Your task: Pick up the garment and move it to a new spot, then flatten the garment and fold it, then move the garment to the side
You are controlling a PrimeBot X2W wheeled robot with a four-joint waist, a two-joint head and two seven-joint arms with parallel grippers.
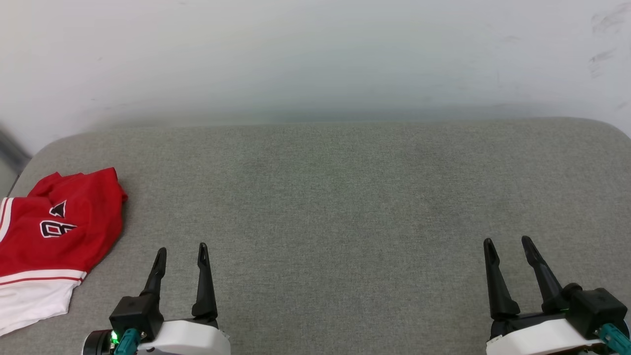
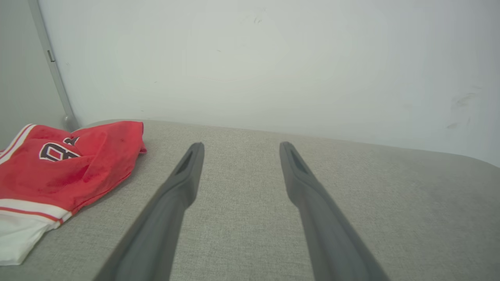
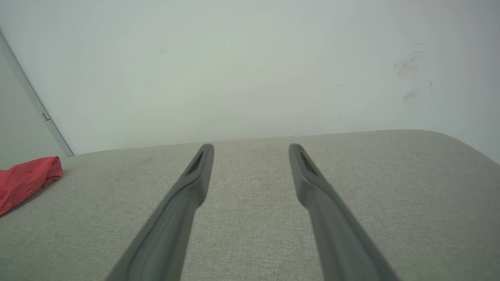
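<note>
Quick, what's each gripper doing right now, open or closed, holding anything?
Left gripper: open, holding nothing, beside the red shirt.
Right gripper: open, holding nothing, over bare grey cushion.

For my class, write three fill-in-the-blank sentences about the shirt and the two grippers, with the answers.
The garment lies on the robot's ____ side of the grey surface.
The left gripper and the right gripper are both ____, holding nothing.
The garment is mostly ____.
Missing words: left; open; red.
</note>
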